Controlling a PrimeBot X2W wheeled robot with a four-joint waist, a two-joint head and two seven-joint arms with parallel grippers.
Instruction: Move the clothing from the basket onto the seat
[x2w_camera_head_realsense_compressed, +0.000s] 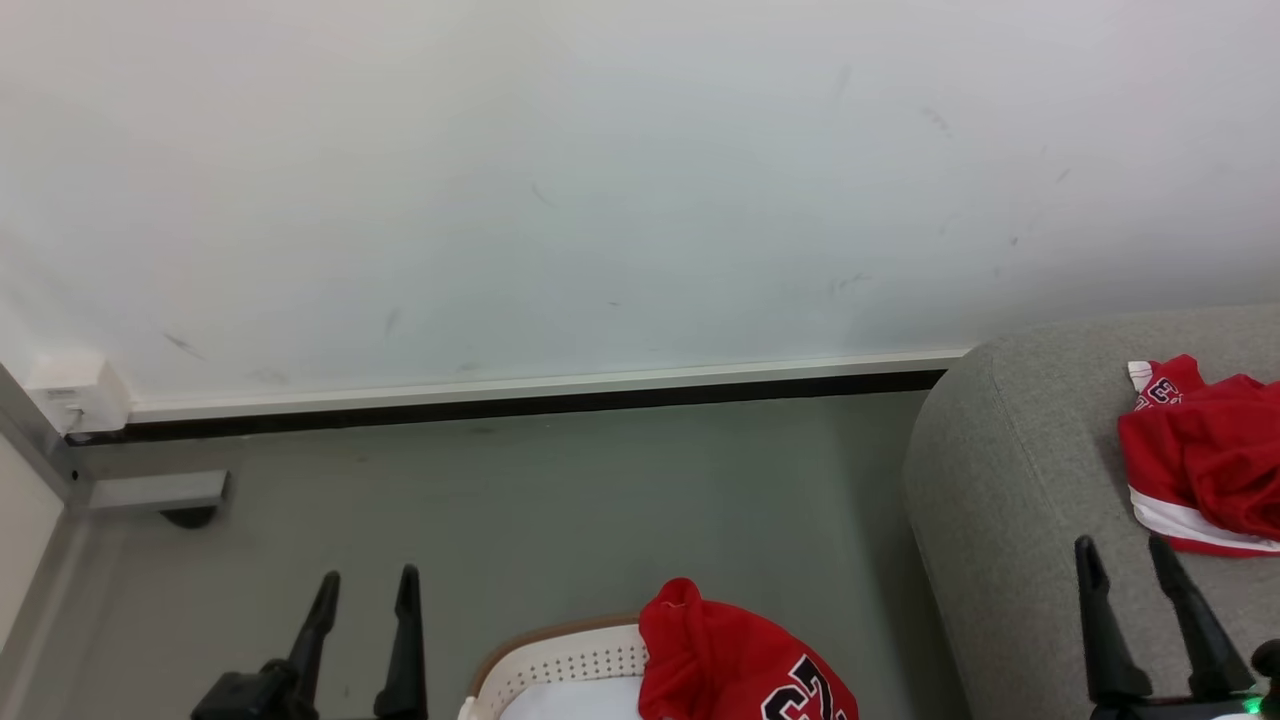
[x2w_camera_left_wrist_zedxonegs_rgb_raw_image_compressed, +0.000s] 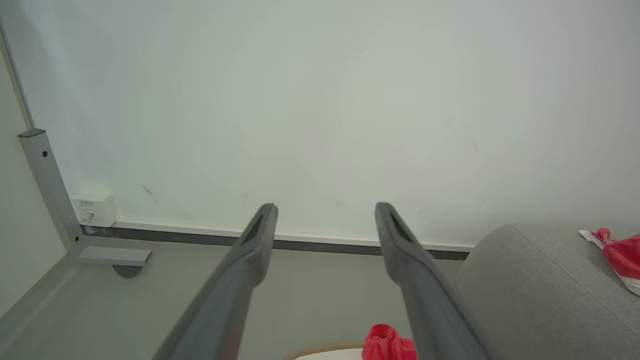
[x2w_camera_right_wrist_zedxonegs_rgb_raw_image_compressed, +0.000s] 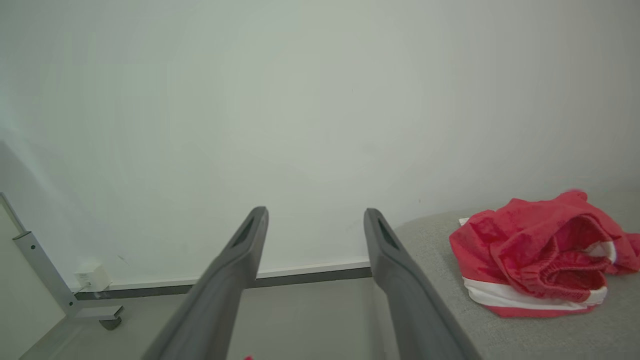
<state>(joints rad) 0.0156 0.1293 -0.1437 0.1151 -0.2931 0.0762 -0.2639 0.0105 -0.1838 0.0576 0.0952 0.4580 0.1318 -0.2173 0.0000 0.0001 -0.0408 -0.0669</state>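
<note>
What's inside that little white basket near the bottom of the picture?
A red jersey with black-and-white numerals is heaped in the basket, hiding part of its rim, beside bare pale lining. Anything beneath the jersey is covered.

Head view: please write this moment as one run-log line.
left gripper: open, empty | right gripper: open, empty | red jersey with black-and-white lettering: in cream perforated plastic basket | red white-trimmed garment: on light-grey fabric sofa
</note>
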